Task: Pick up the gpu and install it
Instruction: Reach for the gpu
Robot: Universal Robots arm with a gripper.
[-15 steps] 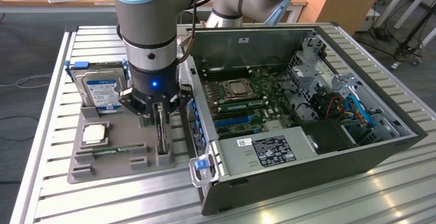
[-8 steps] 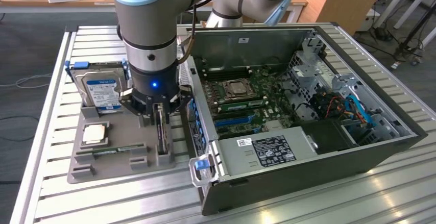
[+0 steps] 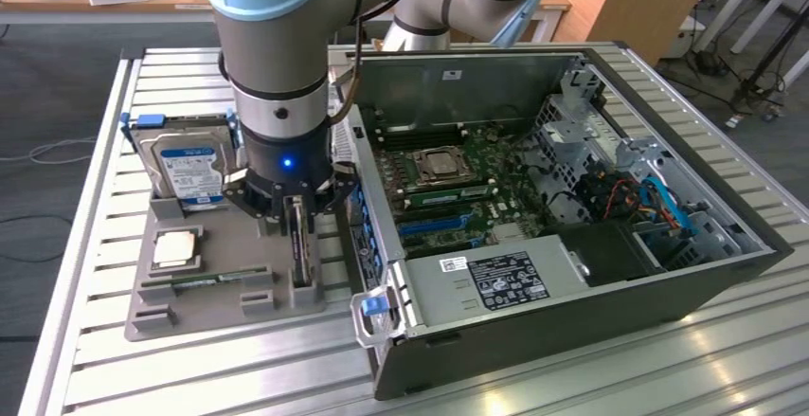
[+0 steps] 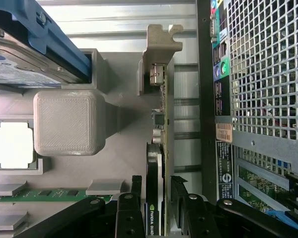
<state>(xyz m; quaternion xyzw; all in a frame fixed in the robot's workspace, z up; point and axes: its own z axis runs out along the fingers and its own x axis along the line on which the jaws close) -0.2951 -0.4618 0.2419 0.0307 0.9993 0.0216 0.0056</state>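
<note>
STATE: jaws apart, straddling gpu (image 4: 154, 198) standing on edge in grey holder (image 3: 238, 245) beside open PC case (image 3: 569, 335) | RISK: tilting or jamming card in slot if closed off-centre

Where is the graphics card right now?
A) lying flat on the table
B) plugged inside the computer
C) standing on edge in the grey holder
C: the gpu stands on edge in the grey holder, with the open gripper straddling it.
</note>
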